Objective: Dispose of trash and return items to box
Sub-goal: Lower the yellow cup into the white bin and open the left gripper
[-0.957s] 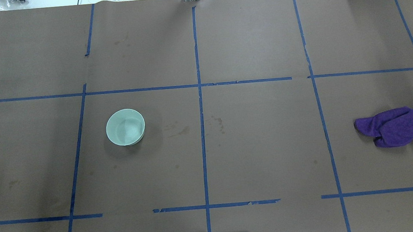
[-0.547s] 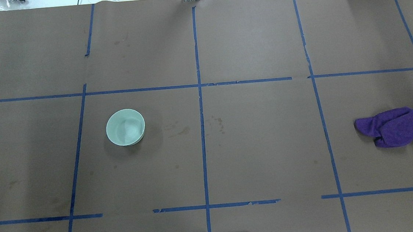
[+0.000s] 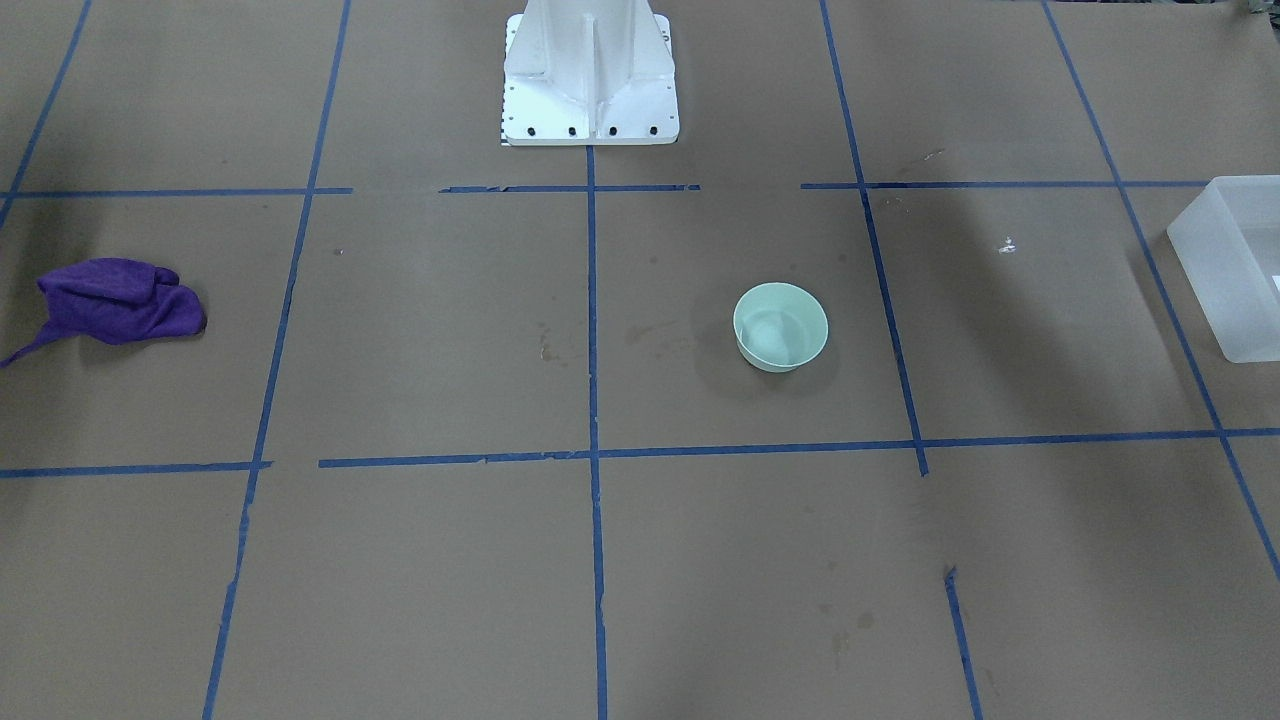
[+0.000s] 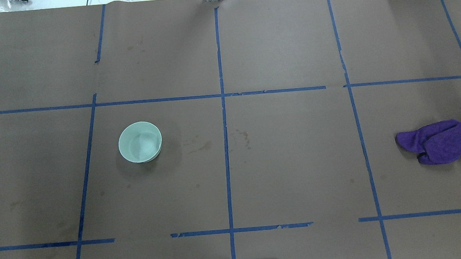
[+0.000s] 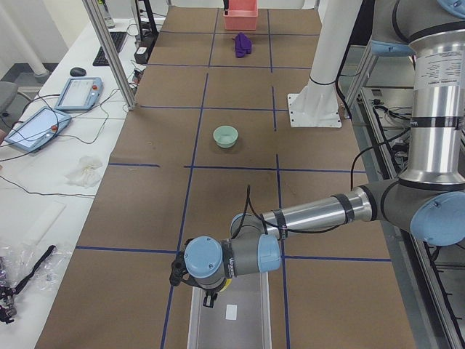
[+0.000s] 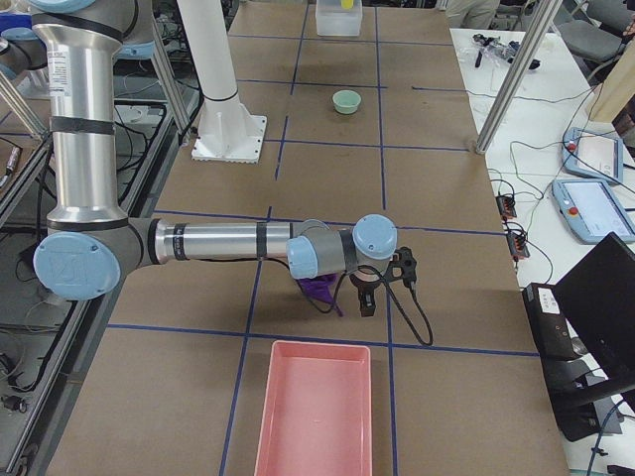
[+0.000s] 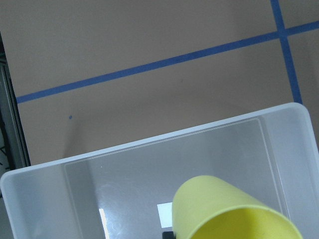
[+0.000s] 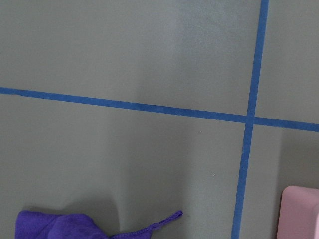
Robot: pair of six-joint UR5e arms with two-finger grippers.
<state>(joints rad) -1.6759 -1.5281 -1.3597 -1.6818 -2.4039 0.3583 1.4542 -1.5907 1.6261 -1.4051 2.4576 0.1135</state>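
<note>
So the yellow cup (image 7: 224, 211) sits in the lower right of the left wrist view, open mouth toward the camera, right over the inside of the frosted box (image 7: 149, 145). Can't tell if it's touching the bottom. In the exterior left view the left gripper (image 5: 209, 297) hangs at bottom centre over the box's far end. No fingers show in the wrist view, but it's clamped on the cup. As for the right gripper (image 6: 365, 300): it's mid-frame in the exterior right view, just over the purple cloth (image 4: 435, 141), with a pink tray (image 6: 316, 407) below it. A mint-green bowl (image 4: 139, 141) stands upright, left of centre on the table (image 4: 299, 161) in the overhead view.
</note>
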